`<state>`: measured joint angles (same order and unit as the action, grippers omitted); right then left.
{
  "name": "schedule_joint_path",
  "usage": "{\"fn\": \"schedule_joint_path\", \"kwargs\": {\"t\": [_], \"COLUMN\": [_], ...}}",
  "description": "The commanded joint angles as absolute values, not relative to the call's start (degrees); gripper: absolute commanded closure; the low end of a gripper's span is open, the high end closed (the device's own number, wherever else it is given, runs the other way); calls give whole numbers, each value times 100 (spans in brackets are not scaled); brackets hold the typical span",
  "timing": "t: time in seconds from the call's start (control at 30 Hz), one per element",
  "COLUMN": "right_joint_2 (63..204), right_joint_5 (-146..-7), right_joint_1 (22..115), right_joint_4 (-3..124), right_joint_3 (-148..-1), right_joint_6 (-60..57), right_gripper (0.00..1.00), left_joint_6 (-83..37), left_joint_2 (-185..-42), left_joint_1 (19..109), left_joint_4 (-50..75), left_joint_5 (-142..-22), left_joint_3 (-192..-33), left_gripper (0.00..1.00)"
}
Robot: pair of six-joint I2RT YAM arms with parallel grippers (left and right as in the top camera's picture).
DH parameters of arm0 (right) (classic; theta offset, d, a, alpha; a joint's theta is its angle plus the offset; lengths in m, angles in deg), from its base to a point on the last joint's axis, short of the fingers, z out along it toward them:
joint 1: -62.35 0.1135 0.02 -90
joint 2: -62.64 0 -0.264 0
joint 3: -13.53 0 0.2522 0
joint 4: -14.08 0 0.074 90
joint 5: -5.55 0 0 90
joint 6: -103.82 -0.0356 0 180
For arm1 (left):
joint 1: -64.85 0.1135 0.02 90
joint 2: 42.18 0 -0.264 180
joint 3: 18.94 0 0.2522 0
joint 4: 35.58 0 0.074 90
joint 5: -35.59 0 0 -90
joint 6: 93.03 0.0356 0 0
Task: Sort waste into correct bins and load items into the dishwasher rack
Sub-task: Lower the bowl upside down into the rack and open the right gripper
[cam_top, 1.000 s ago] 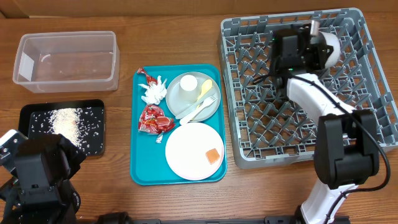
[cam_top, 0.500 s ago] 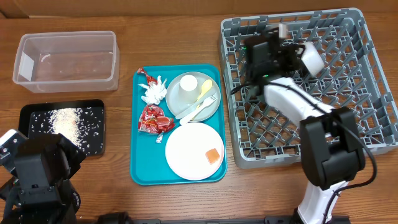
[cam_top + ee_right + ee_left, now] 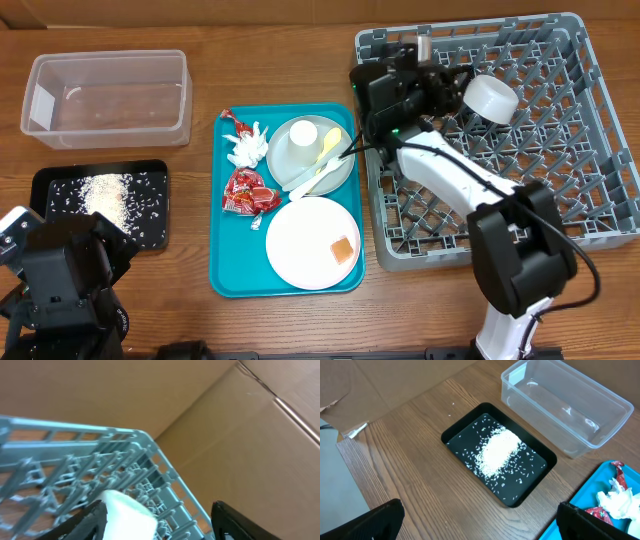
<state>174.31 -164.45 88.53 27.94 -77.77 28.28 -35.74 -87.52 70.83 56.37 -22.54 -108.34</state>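
Your right arm (image 3: 450, 175) has swung to the rear left corner of the dishwasher rack (image 3: 560, 170), a rigid grey pegged grid, and the right gripper (image 3: 160, 520) has spread wide and let go. The white bowl (image 3: 492, 98), smooth and round, now lies tilted by the rack's rear edge, so I'd count it loaded. Your left gripper (image 3: 480, 520) hangs wide and empty over the front left corner of the table (image 3: 180, 315).

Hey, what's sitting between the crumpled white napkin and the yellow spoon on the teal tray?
The small white cup, standing on the grey plate. The overhead view shows it.
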Motion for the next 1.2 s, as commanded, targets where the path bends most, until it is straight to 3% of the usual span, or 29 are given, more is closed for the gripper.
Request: {"fn": "schedule_joint_path", "kwargs": {"t": [0.0, 0.17, 0.27, 0.37, 0.43, 0.5, 0.7, 0.77, 0.83, 0.9, 1.03, 1.17], "right_joint_2": [16706, 16157, 15827, 15654, 15650, 15650, 15606, 15606, 15606, 15630, 15825, 16286], "right_joint_5": [-16662, -16111, -14686, -12258, -10533, -9731, -9204, -9204, -9088, -8704, -7996, -7834], "right_joint_1": [8584, 8171, 7928, 7653, 7443, 7275, 6501, 6195, 5841, 5526, 5177, 5190], "right_joint_4": [2770, 3076, 4252, 5371, 5744, 5873, 6359, 6457, 6457, 6444, 6411, 6376], "right_joint_3": [-7950, -7950, -7950, -7950, -7950, -7950, -8417, -8616, -8699, -8697, -8695, -8695], "right_joint_6": [2725, 2714, 2113, 1294, 1202, 1080, 354, 376, 371, 371, 360, 328], "right_gripper": [29, 22, 12, 1, 0, 0, 1, 18, 51, 73, 96, 96], "left_joint_6": [-3648, -3648, -3648, -3648, -3648, -3648, -3648, -3648, -3651, -3648, -3651, -3648], "left_joint_2": [-8750, -8750, -8750, -8750, -8750, -8750, -8750, -8750, -8750, -8750, -8750, -8750], "left_joint_1": [7091, 7091, 7091, 7091, 7091, 7091, 7091, 7094, 7094, 7091, 7091, 7094], "left_joint_4": [5622, 5622, 5622, 5624, 5622, 5624, 5720, 5722, 5720, 5722, 5727, 5725], "left_joint_5": [-2297, -2297, -2297, -2310, -2398, -2450, -2468, -2488, -2564, -2597, -2597, -2603], "left_joint_3": [-10895, -10895, -10895, -10895, -10895, -10895, -10895, -10895, -10895, -10895, -10895, -10895], "left_gripper": [0, 0, 0, 0, 0, 0, 0, 0, 0, 0, 0, 0]}}
